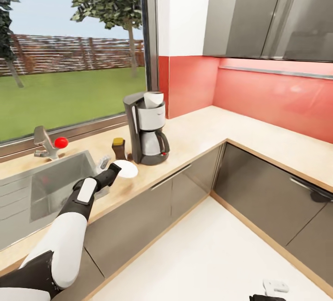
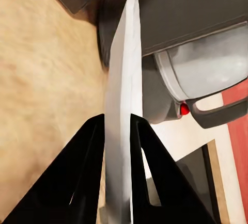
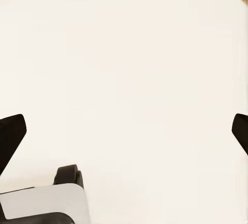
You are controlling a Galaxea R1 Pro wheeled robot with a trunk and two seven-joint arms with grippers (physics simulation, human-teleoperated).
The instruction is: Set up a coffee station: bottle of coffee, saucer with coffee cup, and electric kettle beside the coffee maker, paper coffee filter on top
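The tall grey coffee maker (image 1: 147, 130) stands on the beige countertop (image 1: 203, 130) near the window, with a white paper coffee filter (image 1: 153, 99) on its top. The brown bottle of coffee (image 1: 119, 148) with a gold cap stands just left of it. My left gripper (image 1: 113, 169) is shut on the rim of the white saucer (image 1: 127, 169), holding it low over the counter in front of the bottle. In the left wrist view the saucer (image 2: 124, 105) is edge-on between the black fingers (image 2: 85, 167), with the coffee maker's carafe (image 2: 206, 64) just beyond. My right gripper (image 3: 124, 136) is open over pale floor.
A steel sink (image 1: 60, 185) with a faucet (image 1: 44, 143) and a red knob (image 1: 61, 142) lies left of the saucer. The counter turns a corner and runs along the red backsplash (image 1: 259, 93) at the right. Grey cabinets (image 1: 138, 218) sit below, and upper cabinets (image 1: 268, 9) hang above.
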